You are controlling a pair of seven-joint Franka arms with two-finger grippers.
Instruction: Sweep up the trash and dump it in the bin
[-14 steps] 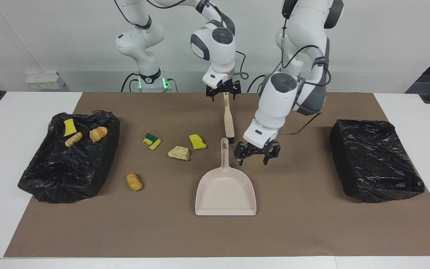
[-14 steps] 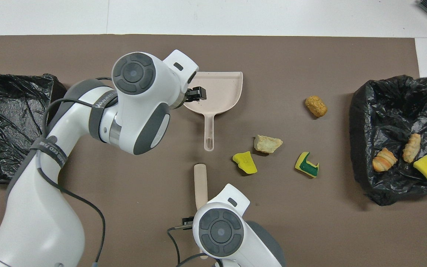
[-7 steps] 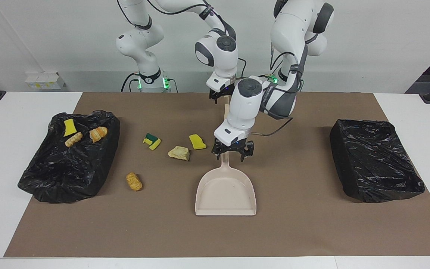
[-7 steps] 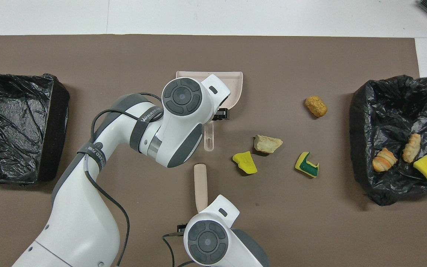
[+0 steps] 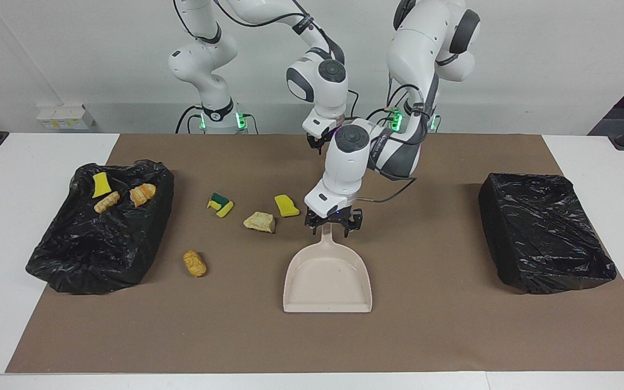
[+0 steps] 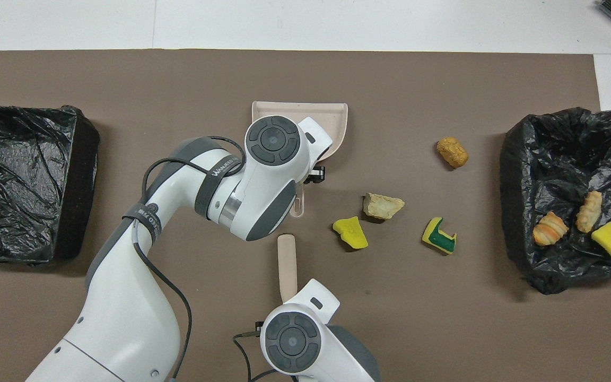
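My left gripper (image 5: pixel 333 225) is low over the handle of the beige dustpan (image 5: pixel 327 276), open, with a finger on each side of it. The right gripper (image 5: pixel 317 142) is at the handle end of the beige brush (image 6: pixel 287 262). Loose trash lies on the mat toward the right arm's end: a yellow sponge bit (image 5: pixel 287 205), a pale bread chunk (image 5: pixel 260 222), a green-and-yellow sponge (image 5: pixel 220 204) and a golden bread piece (image 5: pixel 194 262). Three more scraps (image 5: pixel 107 201) lie in the black-lined bin (image 5: pixel 73 254).
A second black-lined bin (image 5: pixel 545 233) stands at the left arm's end of the table with nothing in it. A brown mat (image 5: pixel 453 325) covers the table. The dustpan's mouth faces away from the robots.
My left gripper moved from beside the dustpan toward the right arm's end and came down over the dustpan's handle. The right arm shifted slightly. The trash, brush and dustpan have not moved.
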